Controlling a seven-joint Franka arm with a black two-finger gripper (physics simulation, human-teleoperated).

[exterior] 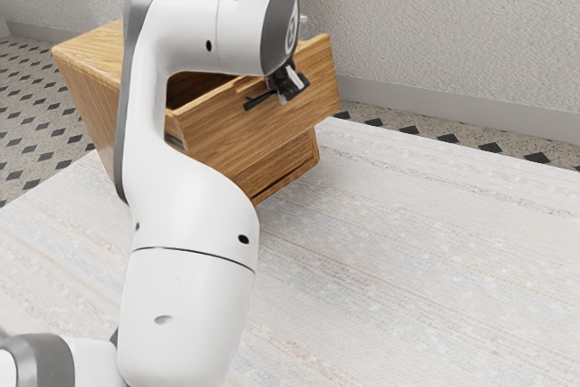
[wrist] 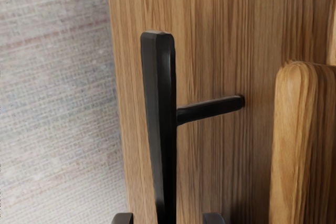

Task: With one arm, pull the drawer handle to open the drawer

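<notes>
Exterior view: white Franka arm (exterior: pixel 181 224) stands in the foreground and folds over toward the wooden cabinet (exterior: pixel 91 70), which sits on the pale woven-textured tabletop (exterior: pixel 426 242) near its far edge. A grey textured wall is behind it, with tiled floor at the exterior view's left. The upper drawer (exterior: pixel 236 120) is slid partway out of the cabinet toward the exterior view's right, and its hollow inside is visible behind the front panel. The black gripper (exterior: pixel 288 86) is at the drawer front, right at the dark handle (exterior: pixel 261 100). Wrist view: the handle bar (wrist: pixel 160 129) runs lengthwise away from the hand and stands off the drawer front (wrist: pixel 220 35) on a thin black post (wrist: pixel 210 109). Two black fingertips (wrist: pixel 122 217) show, one on each side of the bar, with wood grain visible in the gap between each tip and the bar. The pincer is therefore spread and straddling the handle, not pinching it. A rounded light-wood edge (wrist: pixel 299 145) lies beside the drawer front; which part it belongs to cannot be told. The tabletop shows past the drawer's other edge.
</notes>
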